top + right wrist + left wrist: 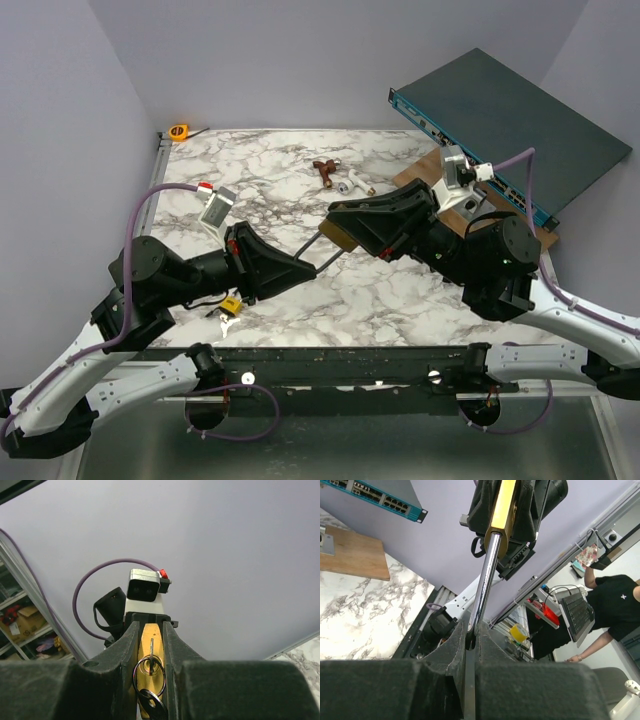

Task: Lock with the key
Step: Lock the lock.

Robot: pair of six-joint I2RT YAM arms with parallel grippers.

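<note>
Pinching the brass padlock [146, 641] in our right hand [150, 625], key [151, 655] in its keyhole, our left hand [471, 630] clamping the shackle [485, 575].

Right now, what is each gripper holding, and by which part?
Right gripper clamps the brass padlock by its body; left gripper pinches its chrome shackle.

The desk [380, 290] is white marble-patterned with grey veins. A yellow tape measure [178, 131] lies at its far left corner, at the end of a metal rail [160, 160] that runs along the left edge. Near the far middle lie a reddish-brown fitting [325, 170] and 2 small white pieces [345, 185] just right of it. At the far right a wooden board [418, 170] carries a teal network switch [500, 125]. Near the front left, a small yellow-and-black padlock [230, 303] lies with silvery keys [226, 321] just beside it.
</note>
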